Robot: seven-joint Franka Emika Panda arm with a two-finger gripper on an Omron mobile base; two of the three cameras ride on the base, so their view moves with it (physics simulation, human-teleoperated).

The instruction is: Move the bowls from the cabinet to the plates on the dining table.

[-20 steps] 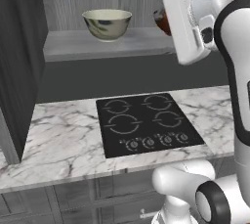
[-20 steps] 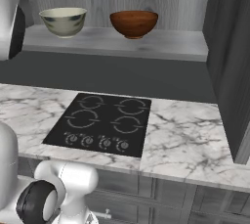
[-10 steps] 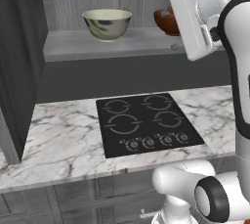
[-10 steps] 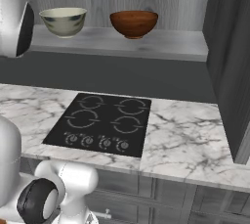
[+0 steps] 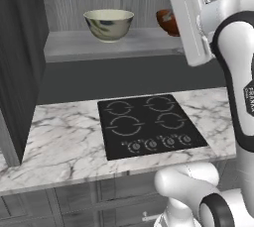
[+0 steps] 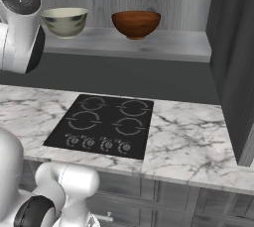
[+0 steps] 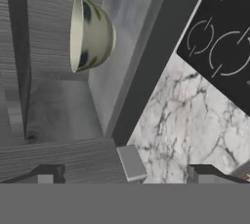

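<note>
The cream bowl [image 5: 108, 24] and the reddish-brown bowl [image 6: 136, 24] are sitting well apart on the open cabinet shelf [image 6: 149, 45], above the cooktop [image 5: 149, 124]. The gripper [image 7: 124, 171] is hanging released and empty, rolled sideways; reaching in like this, a finger could be clipping the shelf edge or tipping the cream bowl off.

Flat, even rendered light, no visible source. Soft shadow under the cabinet shelf [image 6: 149, 47] darkens the back wall above the countertop [image 6: 188, 137]. Faint gloss on the brown bowl [image 6: 136, 23] and the white arm; the cooktop [image 5: 149, 124] stays matte black. No motion blur, no edge distortion. Textures coarse and pixelated, worst in hand view.
</note>
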